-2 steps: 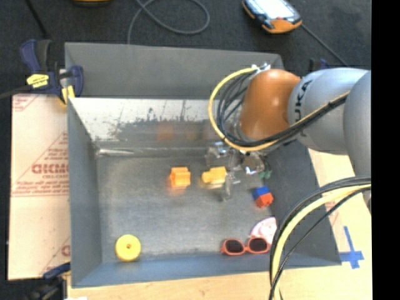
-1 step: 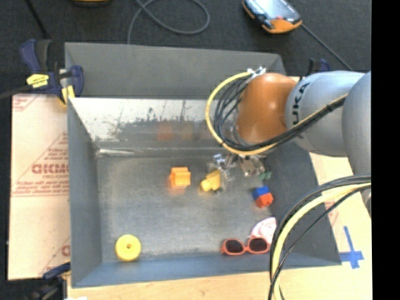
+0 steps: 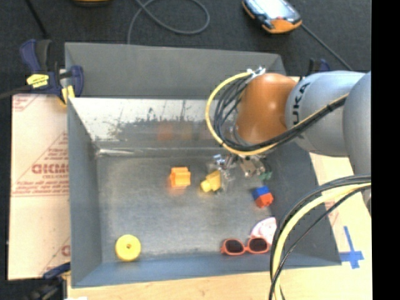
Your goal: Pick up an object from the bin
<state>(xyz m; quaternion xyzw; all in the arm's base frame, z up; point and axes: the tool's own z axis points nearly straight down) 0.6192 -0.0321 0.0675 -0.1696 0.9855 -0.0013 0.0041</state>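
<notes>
My gripper (image 3: pixel 226 171) hangs under the orange wrist cover in the middle-right of the bin, near the back wall. A small yellow piece (image 3: pixel 211 183) lies just below and left of its fingertips, touching or nearly touching them. An orange block (image 3: pixel 179 177) sits a little further left on the bin floor. To the right of the gripper lies a small blue and orange toy (image 3: pixel 263 197), with a small green bit (image 3: pixel 266 176) above it.
A yellow round disc (image 3: pixel 128 247) lies at the front left corner. Red-framed sunglasses (image 3: pixel 244 246) and a pink-and-white thing (image 3: pixel 265 228) lie by the front right wall. The arm and its cables cover the bin's right back part.
</notes>
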